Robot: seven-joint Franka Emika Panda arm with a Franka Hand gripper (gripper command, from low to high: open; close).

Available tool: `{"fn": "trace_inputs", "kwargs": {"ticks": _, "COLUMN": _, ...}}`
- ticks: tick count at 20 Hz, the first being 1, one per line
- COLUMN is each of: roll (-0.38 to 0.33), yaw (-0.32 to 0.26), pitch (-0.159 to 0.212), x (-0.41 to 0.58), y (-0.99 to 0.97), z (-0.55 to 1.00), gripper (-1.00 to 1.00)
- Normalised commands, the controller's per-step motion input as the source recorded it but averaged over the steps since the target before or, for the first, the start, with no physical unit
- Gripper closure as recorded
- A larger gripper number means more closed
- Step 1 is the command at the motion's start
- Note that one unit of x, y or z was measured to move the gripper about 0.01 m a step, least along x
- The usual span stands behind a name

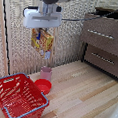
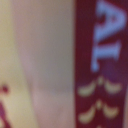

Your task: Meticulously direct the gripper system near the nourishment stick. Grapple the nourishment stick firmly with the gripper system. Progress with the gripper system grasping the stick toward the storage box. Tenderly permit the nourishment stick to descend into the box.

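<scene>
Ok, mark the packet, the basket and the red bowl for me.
packet (image 1: 42,42): exterior view, middle of its yellow-orange face, hanging under the gripper (image 1: 42,30).
basket (image 1: 23,110): exterior view, blue-grey front rim.
red bowl (image 1: 47,87): exterior view, its rim beside the basket.

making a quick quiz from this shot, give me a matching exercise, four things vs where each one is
Things:
1. snack packet
2. red basket
3. pink cup
4. red bowl

Places:
A. on the table, lowest in the exterior view's left
B. hanging in the air from the gripper
C. on the table beside the basket's rim
D. standing just behind the bowl

Pairs: 1-B, 2-A, 3-D, 4-C
</scene>
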Motion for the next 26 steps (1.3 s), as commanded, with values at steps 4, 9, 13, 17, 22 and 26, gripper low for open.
{"fn": "trace_inputs", "kwargs": {"ticks": 4, "roll": -0.001, "yaw": 0.0, "pitch": 0.0, "x": -0.181, "y": 0.95, "z": 0.16, "gripper": 1.0}}
{"fn": "trace_inputs", "kwargs": {"ticks": 9, "roll": -0.011, "yaw": 0.0, "pitch": 0.04, "x": -0.331, "y": 0.93, "z": 0.03, "gripper": 1.0}}
{"fn": "trace_inputs", "kwargs": {"ticks": 13, "roll": -0.014, "yaw": 0.001, "pitch": 0.133, "x": -0.364, "y": 0.92, "z": -0.24, "gripper": 1.0}}
{"fn": "trace_inputs", "kwargs": {"ticks": 17, "roll": -0.015, "yaw": 0.034, "pitch": 0.107, "x": -0.161, "y": 0.59, "z": -0.47, "gripper": 1.0}}
{"fn": "trace_inputs", "kwargs": {"ticks": 22, "roll": -0.04, "yaw": 0.046, "pitch": 0.032, "x": 0.0, "y": 0.08, "z": -0.51, "gripper": -1.0}}
{"fn": "trace_inputs", "kwargs": {"ticks": 26, "roll": -0.071, "yaw": 0.029, "pitch": 0.045, "x": 0.032, "y": 0.0, "z": 0.02, "gripper": -1.0}}
